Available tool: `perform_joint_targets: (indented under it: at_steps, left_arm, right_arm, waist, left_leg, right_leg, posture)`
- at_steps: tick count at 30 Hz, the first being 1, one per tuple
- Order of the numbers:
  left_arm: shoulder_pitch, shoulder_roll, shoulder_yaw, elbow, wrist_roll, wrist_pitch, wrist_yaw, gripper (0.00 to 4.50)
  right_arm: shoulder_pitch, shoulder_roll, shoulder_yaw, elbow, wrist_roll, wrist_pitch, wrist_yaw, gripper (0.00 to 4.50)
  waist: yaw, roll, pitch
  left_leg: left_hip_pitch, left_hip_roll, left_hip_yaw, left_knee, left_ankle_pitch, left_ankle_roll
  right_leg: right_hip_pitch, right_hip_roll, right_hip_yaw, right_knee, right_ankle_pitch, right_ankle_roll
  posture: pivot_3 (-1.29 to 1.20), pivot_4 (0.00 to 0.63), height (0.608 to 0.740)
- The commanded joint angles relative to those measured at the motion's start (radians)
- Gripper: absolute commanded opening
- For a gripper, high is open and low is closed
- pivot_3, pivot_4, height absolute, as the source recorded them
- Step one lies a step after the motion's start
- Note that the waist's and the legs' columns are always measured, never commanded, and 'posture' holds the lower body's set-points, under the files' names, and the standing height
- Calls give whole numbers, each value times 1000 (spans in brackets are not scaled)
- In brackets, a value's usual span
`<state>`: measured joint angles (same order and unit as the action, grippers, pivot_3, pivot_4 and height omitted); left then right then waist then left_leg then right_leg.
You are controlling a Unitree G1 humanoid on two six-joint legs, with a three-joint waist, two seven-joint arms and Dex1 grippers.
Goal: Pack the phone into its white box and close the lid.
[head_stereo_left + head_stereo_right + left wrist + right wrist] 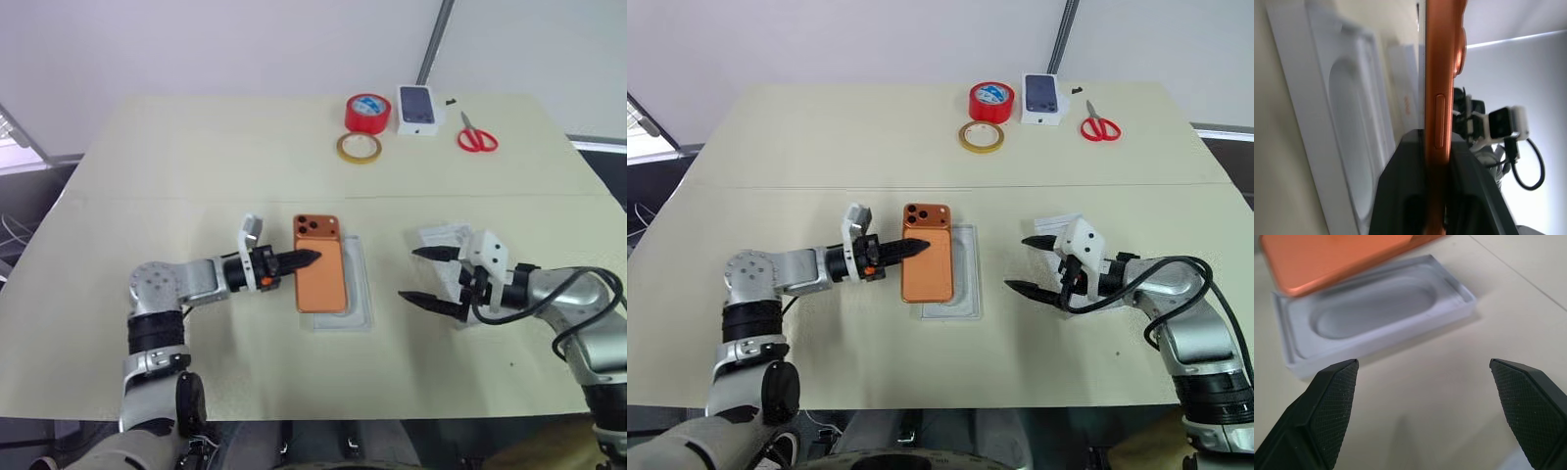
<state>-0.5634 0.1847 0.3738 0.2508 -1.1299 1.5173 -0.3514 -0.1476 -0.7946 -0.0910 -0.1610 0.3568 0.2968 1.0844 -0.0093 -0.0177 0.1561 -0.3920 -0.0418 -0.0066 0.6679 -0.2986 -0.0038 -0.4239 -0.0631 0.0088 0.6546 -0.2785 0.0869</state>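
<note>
Left gripper fingers clamped on the phone's edge; phone held camera side up, level, just above the white box, overlapping its left part. Box insert's oval recess lies open ahead of the right gripper, whose fingers stand wide apart, gripping nothing.

Table: pale beige top with a seam across its middle. Wall: plain white, behind it. A grey pole rises beyond the far edge.
</note>
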Motion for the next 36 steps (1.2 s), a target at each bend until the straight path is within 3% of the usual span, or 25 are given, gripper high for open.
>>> perform_joint_targets:
  at_steps: [1,5,14,19,22,25,28,29,36]
  left_arm:
    - [-15,-13,-1,-33,-12,9,-3,2220]
    - [-23,-12,-22,-31,9,34,5,4177]
    - [-47,69,-12,-102,11,82,-14,4177]
    - [-27,194,-38,-205,10,72,-77,4177]
    - [3,257,-126,-264,137,-82,-94,3396]
    - [70,345,-365,-354,320,-279,-184,1928]
    - [82,343,-488,-367,389,-362,-241,312]
    - [83,344,-529,-361,421,-394,-260,0]
    - [11,223,-645,-224,531,-487,-320,0]
  right_arm:
    - [-21,11,15,2,-21,-53,-8,4500]
    - [-23,23,35,4,-32,-66,-17,4500]
    - [-37,46,68,23,-49,-80,-41,4500]
    - [-49,52,72,40,-37,-65,-40,4500]
    - [-53,55,64,34,17,6,-21,3676]
    - [-68,66,101,61,-72,-62,-69,2190]
    - [-80,78,148,76,-136,-97,-94,543]
    - [-82,80,166,84,-166,-124,-102,19]
    - [-114,117,231,100,-233,-145,-129,19]
  waist:
    - [0,0,0]
    - [2,0,0]
    - [0,0,0]
    - [0,0,0]
    - [0,1,0]
    - [-1,1,-1]
    - [3,1,0]
    - [6,1,0]
    - [25,2,-1]
  left_leg:
    - [0,0,0,0,0,0]
    - [0,0,0,0,0,-1]
    - [0,0,0,0,0,-1]
    - [1,0,0,0,1,-1]
    - [1,0,0,0,1,-1]
    - [1,0,0,0,1,-1]
    - [1,0,0,0,0,-1]
    - [1,0,0,0,0,-1]
    - [1,0,0,1,0,0]
  right_leg:
    - [0,0,0,0,0,0]
    - [0,0,0,1,0,0]
    - [0,0,0,1,0,0]
    - [0,0,0,1,0,0]
    - [0,0,0,1,0,0]
    - [0,0,0,1,0,0]
    - [0,0,1,0,0,0]
    - [0,0,1,0,0,0]
    - [1,0,1,0,0,0]
  posture:
    - [0,150,740]
    - [0,150,740]
    - [0,150,740]
    - [0,150,740]
    - [0,150,740]
    - [0,150,740]
    - [0,150,740]
    - [0,150,740]
    - [0,150,740]
